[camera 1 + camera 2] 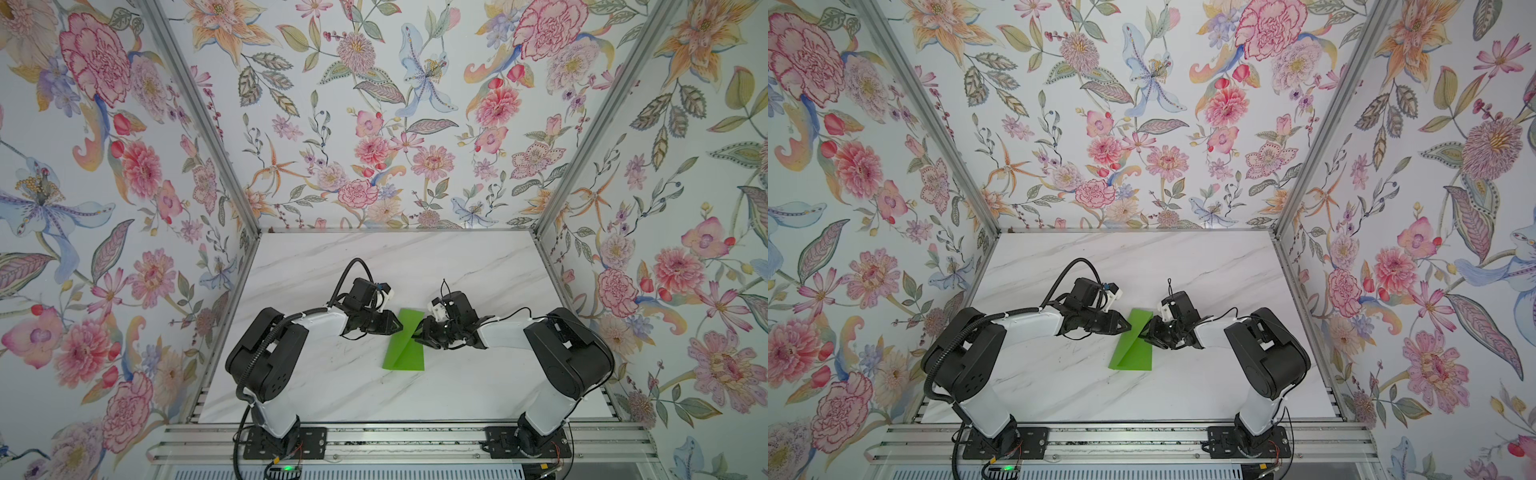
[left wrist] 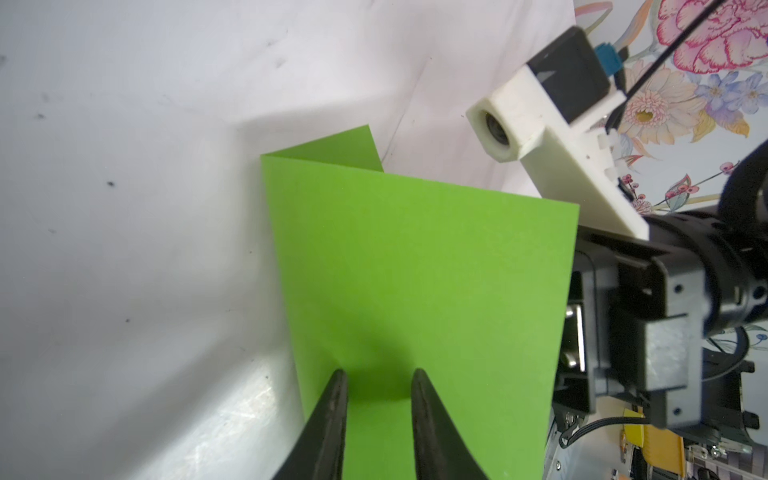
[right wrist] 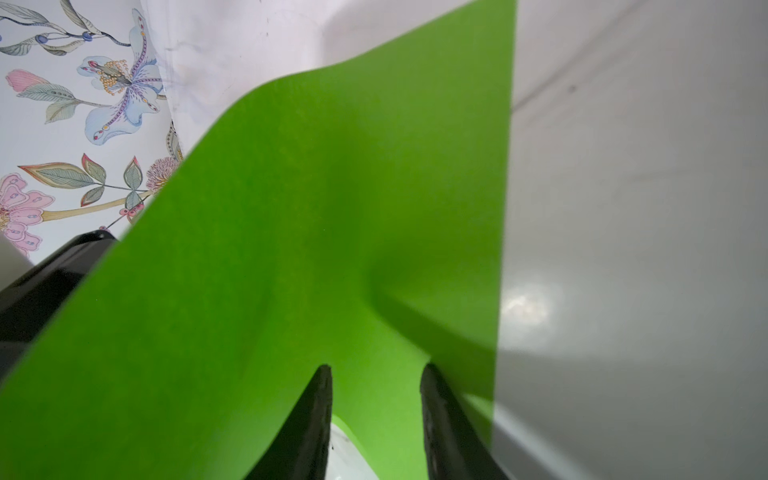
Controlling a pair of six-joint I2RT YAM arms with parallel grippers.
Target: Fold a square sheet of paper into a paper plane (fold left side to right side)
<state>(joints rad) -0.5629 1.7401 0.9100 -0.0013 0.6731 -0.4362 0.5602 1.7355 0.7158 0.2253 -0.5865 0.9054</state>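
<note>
Square sheet of paper (image 1: 405, 353) is lying mid-way across the marble table (image 1: 457, 266), one half arching over the other, apparently for the left-to-right fold. Left gripper (image 1: 399, 326) and right gripper (image 1: 419, 332) are flanking that flap, both jaws standing part-open over it. I cannot tell whether either is pinching it.

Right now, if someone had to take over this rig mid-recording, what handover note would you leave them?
Pincers: the left pincer has its jaws parted, tips over the green paper sheet near its left edge, with no grip visible. The right pincer is also parted, tips at the sheet's right side.
Paper: in the middle of the marble table, left part folded over toward the right, top layer bowed up, not flat.
Done: left-to-right fold started.
Left: align the edges, press the crease, then every plane fold.
</note>
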